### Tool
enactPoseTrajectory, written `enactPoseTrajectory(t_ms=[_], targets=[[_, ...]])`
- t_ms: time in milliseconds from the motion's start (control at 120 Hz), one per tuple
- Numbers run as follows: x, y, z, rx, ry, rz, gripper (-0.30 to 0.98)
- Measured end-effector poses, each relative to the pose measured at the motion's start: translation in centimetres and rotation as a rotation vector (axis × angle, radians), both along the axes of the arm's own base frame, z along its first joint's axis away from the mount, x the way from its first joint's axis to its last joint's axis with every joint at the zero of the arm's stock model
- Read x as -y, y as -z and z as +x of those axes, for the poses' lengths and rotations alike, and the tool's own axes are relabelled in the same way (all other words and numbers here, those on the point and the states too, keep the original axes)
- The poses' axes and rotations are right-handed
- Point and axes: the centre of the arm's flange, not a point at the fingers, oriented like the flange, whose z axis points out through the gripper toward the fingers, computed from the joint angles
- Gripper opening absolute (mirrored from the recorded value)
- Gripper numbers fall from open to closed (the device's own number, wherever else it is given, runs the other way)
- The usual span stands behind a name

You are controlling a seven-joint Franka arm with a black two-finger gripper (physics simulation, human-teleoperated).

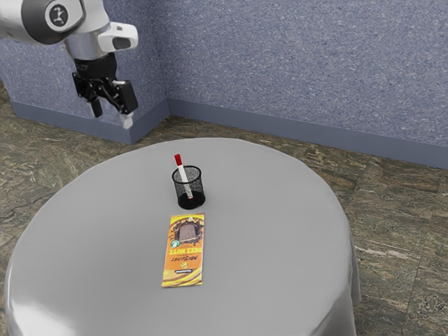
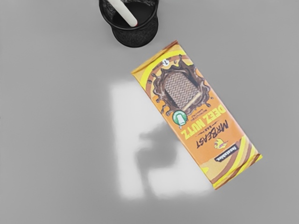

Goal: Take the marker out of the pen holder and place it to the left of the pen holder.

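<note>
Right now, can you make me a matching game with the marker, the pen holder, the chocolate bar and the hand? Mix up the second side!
Things:
1. Marker
2. Pen holder
3. Chocolate bar
4. Hand

Clues:
A. Lying flat in an orange and yellow wrapper
B. Up in the air, open
C. Leaning, red end up
D. Black mesh, standing upright

Right pairs: 1-C, 2-D, 3-A, 4-B

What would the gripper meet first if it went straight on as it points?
Probably the grey table, close beside the chocolate bar: the gripper points mostly downward. Its exact line and depth are unclear, so the bar might come first instead.
</note>
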Motion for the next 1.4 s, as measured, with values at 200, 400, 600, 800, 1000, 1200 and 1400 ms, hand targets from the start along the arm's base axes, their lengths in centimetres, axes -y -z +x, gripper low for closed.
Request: enactPoseTrajectory(t_ms=[200, 400, 600, 800, 1000, 1200, 1400], targets=[[0.0, -0.7, 0.2, 0.039, -0.009, 0.000, 0.69], [-0.5, -1.4, 6.6, 0.028, -0.046, -0.005, 0.69], [-3.5, 6.6, 13.1, -0.114, -0.087, -0.057, 0.69], [-6.9, 13.7, 18.2, -0.153, -0.064, -0.154, 0.69], [-8.2, 19.2, 21.2, -0.168, -0.001, -0.229, 0.69], [-9.0, 22.1, 23.1, -0.142, 0.057, -0.259, 0.69], [-9.4, 25.1, 24.2, -0.123, 0.088, -0.305, 0.69]])
